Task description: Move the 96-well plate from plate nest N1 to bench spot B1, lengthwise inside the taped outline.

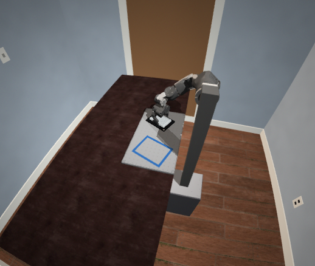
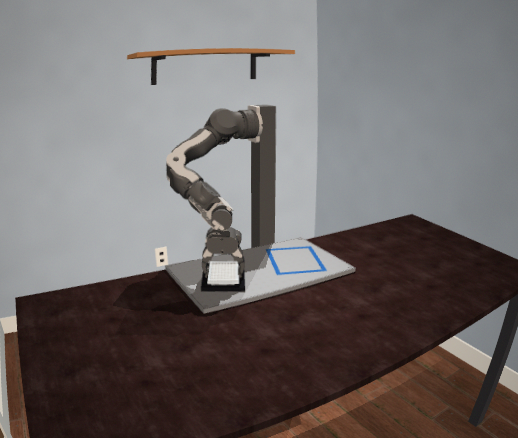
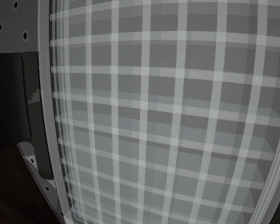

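Currently the gripper (image 2: 222, 260) is reaching straight down over the 96-well plate (image 2: 223, 273), and its fingers are pinching the plate across its width, closed against its sides rather than pressed together. The plate is sitting in the black plate nest (image 2: 206, 286), at the end of the grey deck (image 2: 317, 277) farthest from the blue taped outline (image 2: 320, 261). It is lying flat and right way up, with its white grid of wells facing the ceiling.

Seen from the exterior camera, the plate's long axis is running roughly toward the viewer and away toward the wall, across the deck rather than along it. From the top camera the plate (image 1: 164, 122) is showing the same lie: only part of it is peeking out from under the gripper (image 1: 160, 116), with the nest's black rim (image 1: 168, 126) framing it. The outline (image 1: 138, 145) is lying well apart from the nest on the same deck (image 1: 130, 159), with its sides running nearly parallel to the nest's.

Up close, the wrist camera is filling almost entirely with the well grid (image 3: 164, 110); the plate's left edge is running top to bottom, with the perforated deck (image 3: 14, 10) and the dark nest wall (image 3: 20, 96) beside it. Whether the plate is lifting off the nest cannot be told.

The deck is resting on a dark table (image 2: 167, 360).
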